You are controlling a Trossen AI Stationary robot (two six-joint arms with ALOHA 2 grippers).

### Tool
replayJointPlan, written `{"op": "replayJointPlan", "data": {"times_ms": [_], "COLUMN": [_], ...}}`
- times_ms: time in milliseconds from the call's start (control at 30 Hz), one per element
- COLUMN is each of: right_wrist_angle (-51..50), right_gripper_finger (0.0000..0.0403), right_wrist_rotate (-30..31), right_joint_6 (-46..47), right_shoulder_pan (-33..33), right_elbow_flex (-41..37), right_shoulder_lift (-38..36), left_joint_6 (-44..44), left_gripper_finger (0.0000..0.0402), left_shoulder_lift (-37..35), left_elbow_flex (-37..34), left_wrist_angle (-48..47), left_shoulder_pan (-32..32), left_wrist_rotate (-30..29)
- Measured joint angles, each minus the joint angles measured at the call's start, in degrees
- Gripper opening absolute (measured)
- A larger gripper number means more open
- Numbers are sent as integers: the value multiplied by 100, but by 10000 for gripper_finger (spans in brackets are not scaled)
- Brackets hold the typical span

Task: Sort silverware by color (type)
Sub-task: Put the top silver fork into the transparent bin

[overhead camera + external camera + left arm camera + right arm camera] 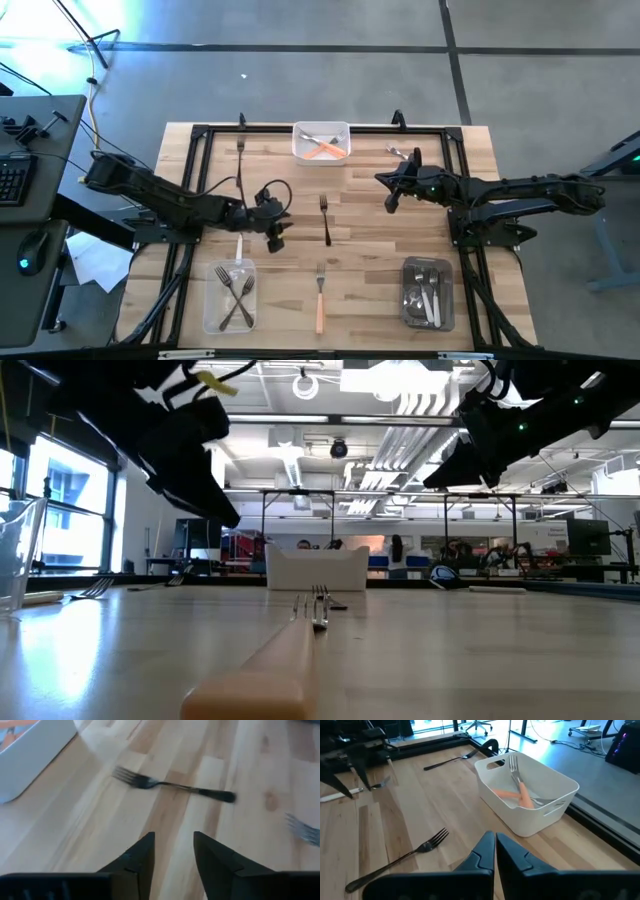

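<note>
Table (370,250): wood slats, black frame around it. 3 trays on it. White tray (321,141) at the far edge holds orange-handled forks (327,150); clear tray (229,295) near left holds crossed forks; dark tray (428,292) near right holds metal forks.

Left hand (276,238): fingers (142,855) apart with a narrow gap, nothing between them, hovering just past the clear tray. A white-handled fork (239,247) lies at that tray's far rim, just beside the hand.

Right hand (391,203): fingers pressed together, empty, above the table right of centre.

Loose: dark fork (325,218) mid-table; orange-handled fork (320,297) at near edge; dark fork (240,152) far left.

Right wrist view and high view show the white tray's inside. Low view shows the room behind, with the near fork's handle filling the foreground.
</note>
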Motion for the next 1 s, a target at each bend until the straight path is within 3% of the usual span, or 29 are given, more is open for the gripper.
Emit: {"op": "replayJointPlan", "data": {"times_ms": [267, 533, 767, 1000], "right_wrist_angle": [-86, -91, -90, -89], "right_gripper_finger": [0, 0, 0, 0], "right_wrist_rotate": [-38, -137, -136, -136], "right_joint_6": [111, 109, 109, 109], "right_shoulder_pan": [0, 0, 0, 0], "right_elbow_flex": [0, 0, 0, 0], "right_shoulder_lift": [2, 2, 2, 2], "left_joint_6": [-656, -424, 57, 113], "left_gripper_finger": [150, 163, 173, 209], "left_shoulder_lift": [-77, -324, -366, -366], "left_elbow_flex": [-4, -7, -7, -7], "left_wrist_angle": [-1137, -1951, -2037, -2154], "left_shoulder_pan": [1229, 2864, 4362, 5324], "left_wrist_rotate": [-602, -569, 747, 806]}}
